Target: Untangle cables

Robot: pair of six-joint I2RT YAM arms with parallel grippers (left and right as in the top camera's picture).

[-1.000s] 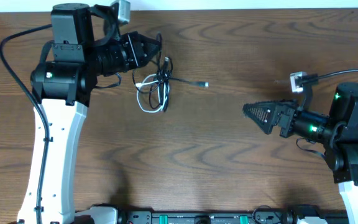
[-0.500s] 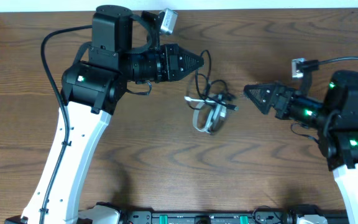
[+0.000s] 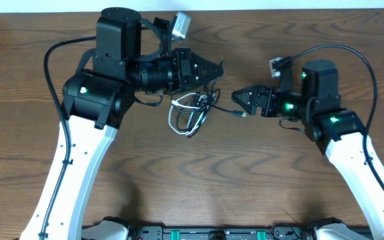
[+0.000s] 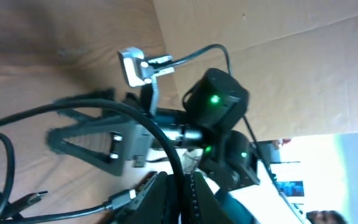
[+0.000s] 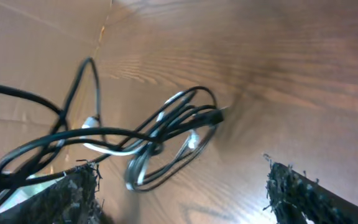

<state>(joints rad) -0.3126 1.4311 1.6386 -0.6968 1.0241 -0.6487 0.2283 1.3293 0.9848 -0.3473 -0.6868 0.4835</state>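
Tangle of thin black cords and one shorter white cord (image 3: 191, 110): just above centre of the overhead frame, hanging from a pinch at its top. The lower loops droop toward the dark brown wood-grain worktop (image 3: 179, 187); cannot tell whether they touch it. The white cord (image 3: 173, 119) makes the left-hand loop. One black lead with a small plug end (image 3: 241, 114) sticks out to the right.

Left end effector (image 3: 215, 67), upper centre: closed tight on a black strand, which the left wrist view shows running in between the fingers. Right end effector (image 3: 237, 101), right of centre: jaws spread wide and empty, tips just beside the stray plug, no contact visible.

Handling, as judged: very light and limp, with no shape of its own. Loops will slide and drag each other, and may snag at crossings. The plugs are the only stiff parts. Likely best hold is the free lead just behind its plug, drawn gently away from the pinch. A hard tug could cinch the knot tighter.
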